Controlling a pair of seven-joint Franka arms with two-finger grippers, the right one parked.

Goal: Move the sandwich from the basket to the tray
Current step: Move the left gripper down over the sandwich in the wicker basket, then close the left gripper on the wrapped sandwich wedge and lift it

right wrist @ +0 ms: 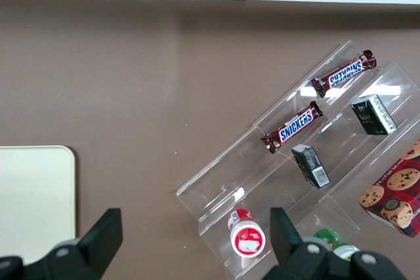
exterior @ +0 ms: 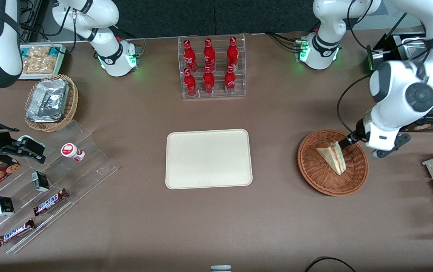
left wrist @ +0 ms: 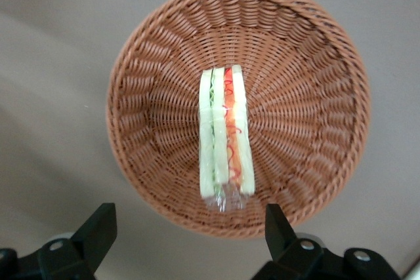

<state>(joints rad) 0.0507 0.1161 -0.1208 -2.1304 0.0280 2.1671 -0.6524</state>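
my gripper [left wrist: 187, 227] hangs above the basket [exterior: 356, 172], fingers [left wrist: 98, 227] spread wide w/ nothing between them; in the wrist cam the two tips sit either side of the basket's rim and the sandwich end shows in the gap, not touched.

going by size from there: the brown table [exterior: 277, 226] carries everything. the tray [exterior: 208, 158], cream w/ rounded corners, lies flat mid-table, bare, well apart from the basket, which sits toward the working arm's end. the clear rack [exterior: 212, 68] w/ six red bottles stands farther from the front cam than the tray. the stepped clear display [exterior: 50, 181] sits toward the parked arm's end, holding two snickers bars [exterior: 50, 202], small dark boxes and a red-white capped item. the lighter wicker basket w/ foil trays [exterior: 50, 102] is farther from the cam than that display.

smallest, the sandwich [exterior: 333, 156]: pale wedge lying in the basket, roughly centred, red and green filling edge facing up in the wrist view [left wrist: 226, 139], clear wrap visible at one end.
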